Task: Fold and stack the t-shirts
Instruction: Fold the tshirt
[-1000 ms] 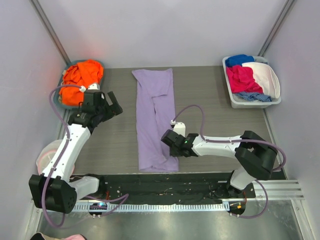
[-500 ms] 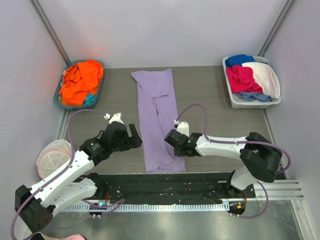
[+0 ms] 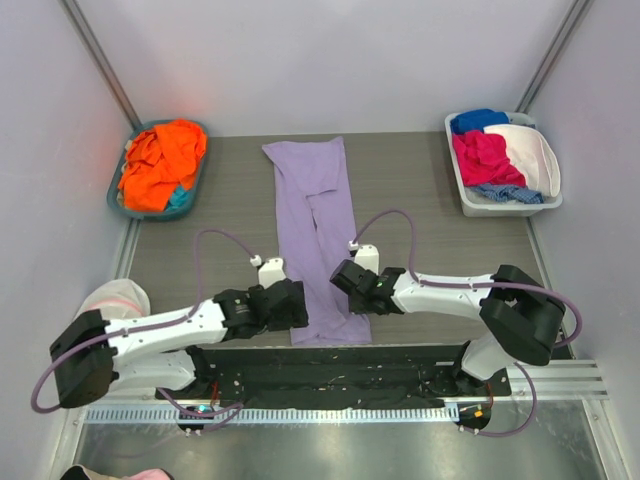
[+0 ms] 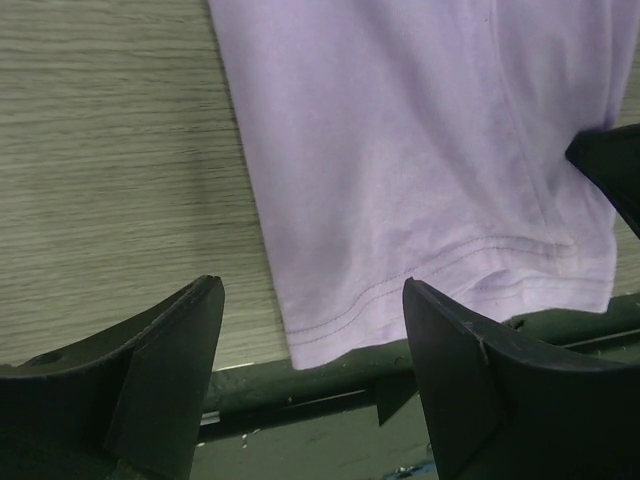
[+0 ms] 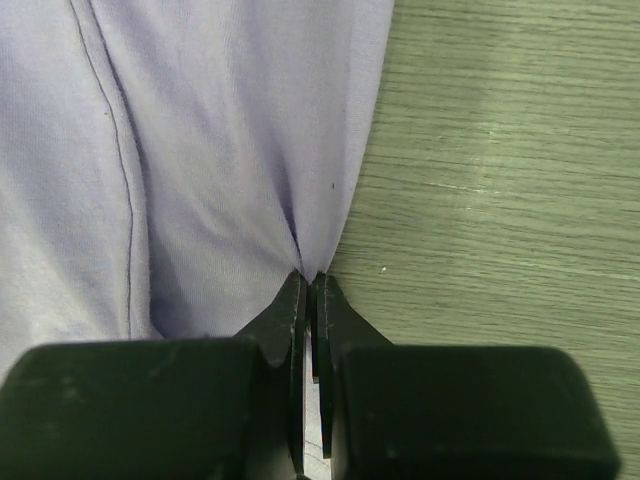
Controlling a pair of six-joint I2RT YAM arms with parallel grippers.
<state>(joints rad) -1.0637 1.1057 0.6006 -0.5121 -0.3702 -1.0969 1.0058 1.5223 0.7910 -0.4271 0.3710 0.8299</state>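
Observation:
A lavender t-shirt (image 3: 315, 230) lies folded into a long strip down the middle of the table. My right gripper (image 3: 347, 277) is shut on its right edge near the front; the wrist view shows the cloth (image 5: 230, 150) pinched between the fingertips. My left gripper (image 3: 297, 305) is open, just left of the shirt's front left corner (image 4: 300, 355), over the table's near edge. Orange (image 3: 160, 160) and teal (image 3: 180, 200) shirts lie in the bin at the back left.
A grey bin (image 3: 120, 185) holds the orange and teal shirts at back left. A white tub (image 3: 478, 205) at back right holds blue, pink and white cloth. A white pouch with a pink rim (image 3: 105, 305) lies at the left edge. A black rail (image 3: 330, 365) runs along the front.
My left arm swung from the back-left bin down to the shirt's front left corner. The shirt's front end shifted slightly right with my right gripper.

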